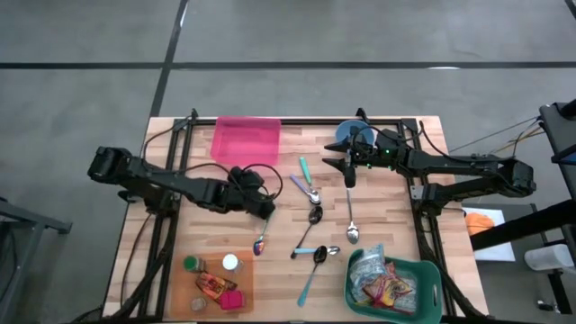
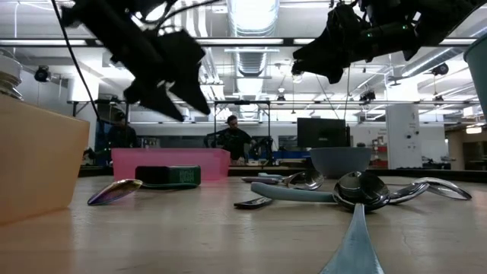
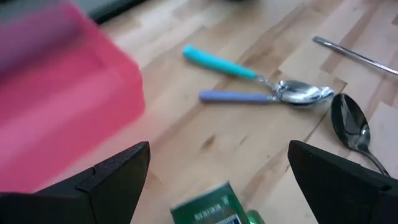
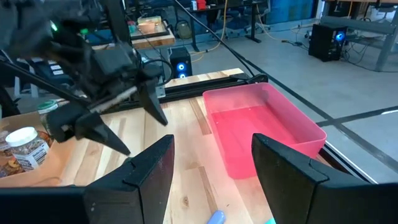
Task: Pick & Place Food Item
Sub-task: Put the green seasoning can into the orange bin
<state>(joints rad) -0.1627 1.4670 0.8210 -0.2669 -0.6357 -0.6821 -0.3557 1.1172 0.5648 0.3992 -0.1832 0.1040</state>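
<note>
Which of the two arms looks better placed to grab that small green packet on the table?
Probably the left. The left gripper hangs open just above the green packet, while the right gripper hovers farther off beside the blue bowl.

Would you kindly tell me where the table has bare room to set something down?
Bare wood lies between the pink tray and blue bowl, and along the table's left edge. The middle is crowded with spoons; the near corners hold the orange tray and green basket.

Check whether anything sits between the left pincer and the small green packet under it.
Nothing visible does. The left pincer hangs open above the small green printed packet, with only bare wooden table showing between its fingers. The pink plastic tray and the colour-handled metal spoons lie off to the sides.
</note>
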